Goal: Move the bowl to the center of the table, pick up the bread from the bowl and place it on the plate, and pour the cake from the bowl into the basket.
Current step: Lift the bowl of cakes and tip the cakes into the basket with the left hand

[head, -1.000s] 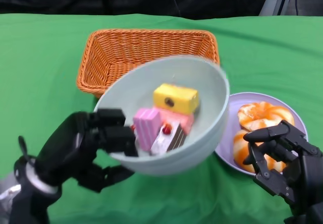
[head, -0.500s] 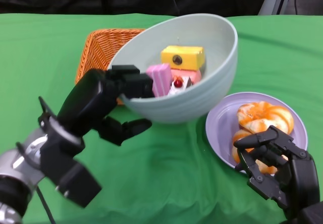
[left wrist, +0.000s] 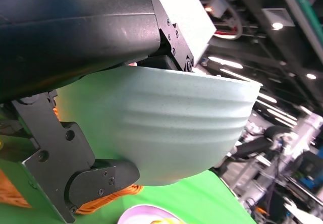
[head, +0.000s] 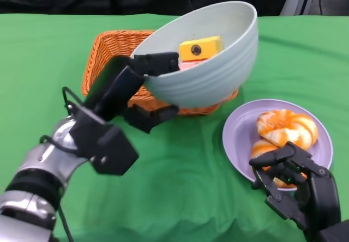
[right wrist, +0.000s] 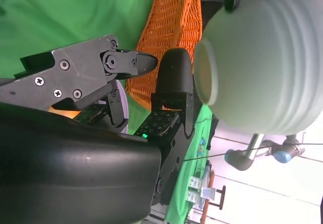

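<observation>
Bowl is held in the air by the left hand, whose fingers hook over the near rim while others reach beneath it. It hangs above the basket, which sits toward the far edge of the table. The head view alone shows the inside: a yellow cake lies high against the wall, with a pink cake just under it, partly hidden by the rim. The left wrist view shows only the ribbed outside of the bowl, clamped between the black shell above and a finger below, with a sliver of basket and plate beneath. The right wrist view catches the bowl's round foot and its underside, the basket behind.

The right hand hovers over the near right edge of the table, fingers apart and curled over nothing, its tips over the near rim of the plate. Two pieces of bread lie on the plate, the nearer one partly hidden by that hand.
</observation>
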Robot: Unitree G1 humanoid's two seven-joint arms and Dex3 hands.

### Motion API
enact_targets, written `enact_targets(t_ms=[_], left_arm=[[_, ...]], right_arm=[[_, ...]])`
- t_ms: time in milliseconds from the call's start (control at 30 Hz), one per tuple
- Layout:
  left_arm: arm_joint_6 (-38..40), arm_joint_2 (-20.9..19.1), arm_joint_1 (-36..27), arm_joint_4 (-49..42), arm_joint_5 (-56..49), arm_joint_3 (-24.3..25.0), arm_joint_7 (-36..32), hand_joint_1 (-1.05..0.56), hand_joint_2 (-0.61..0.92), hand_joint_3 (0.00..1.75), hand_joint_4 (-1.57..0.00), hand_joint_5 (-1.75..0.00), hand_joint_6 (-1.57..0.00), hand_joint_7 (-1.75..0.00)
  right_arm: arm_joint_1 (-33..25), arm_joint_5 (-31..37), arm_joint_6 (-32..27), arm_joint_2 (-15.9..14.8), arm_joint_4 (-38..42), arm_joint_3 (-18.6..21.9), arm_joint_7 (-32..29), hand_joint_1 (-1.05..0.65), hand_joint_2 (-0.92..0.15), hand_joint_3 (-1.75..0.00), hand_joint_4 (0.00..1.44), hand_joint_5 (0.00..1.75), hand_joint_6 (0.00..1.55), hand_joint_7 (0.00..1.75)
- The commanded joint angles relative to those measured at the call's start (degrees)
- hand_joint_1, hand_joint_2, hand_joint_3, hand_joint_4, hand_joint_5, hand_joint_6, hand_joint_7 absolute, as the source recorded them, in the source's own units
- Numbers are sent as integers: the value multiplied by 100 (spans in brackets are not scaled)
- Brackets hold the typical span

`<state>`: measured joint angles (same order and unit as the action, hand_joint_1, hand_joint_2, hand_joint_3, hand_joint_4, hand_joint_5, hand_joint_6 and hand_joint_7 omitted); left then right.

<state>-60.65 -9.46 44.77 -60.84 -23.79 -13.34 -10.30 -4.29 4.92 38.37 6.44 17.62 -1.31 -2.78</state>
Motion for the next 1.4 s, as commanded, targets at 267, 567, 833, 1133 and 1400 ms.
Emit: enact_targets(t_ms=[267,567,833,1133,1400], left_arm=[[182,285,626,-381,92,167,-172,0,57,115,-71,-174,-68,-153],[665,703,820,-685,616,531,250,-3,56,115,-70,-175,-67,-154],[1449,1055,1123,-834,1155,907,707,-6,59,111,-74,-173,-65,-152],[2075,1416,1372,-903,2116,1581,1733,-11,61,110,-78,-174,-71,-150],[3034,1645,1519,-815,3230,2386,2892,-16,40,137,-74,-175,-70,-157]], right_arm=[[48,109,125,-54,119,-24,-138,-18,-84,-36,73,149,74,115],[101,61,211,-54,270,-59,-100,-14,-77,-52,74,149,74,117],[56,-162,215,-55,345,-113,115,-14,-72,-62,72,149,72,116],[114,-224,354,-15,527,-115,118,-11,-74,-58,72,150,73,115],[124,-137,337,-59,569,-147,110,-13,-72,-61,73,150,72,117]])
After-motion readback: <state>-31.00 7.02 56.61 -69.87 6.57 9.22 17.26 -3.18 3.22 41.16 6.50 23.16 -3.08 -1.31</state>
